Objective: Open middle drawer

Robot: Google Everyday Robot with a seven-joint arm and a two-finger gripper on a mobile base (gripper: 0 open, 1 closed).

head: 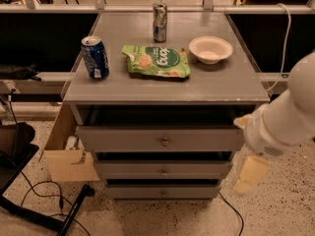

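Middle drawer (147,170) grey; gripper (250,175) at right

My arm: white shell with a pale yellow gripper.
On my screen the gripper (250,174) hangs just beside the right side of the cabinet (162,96); it is a blunt, cream-yellow piece. Directly above it sits a thick, round white wrist (263,132) with a small patch of fine dark dots on its underside. Further above, the arm (298,100) is a smooth, wide white tube.

Grey cabinet top (216,85), blue can (95,57), silver can (159,22), green snack bag (156,61), white bowl (210,49), gripper (251,173) below right edge
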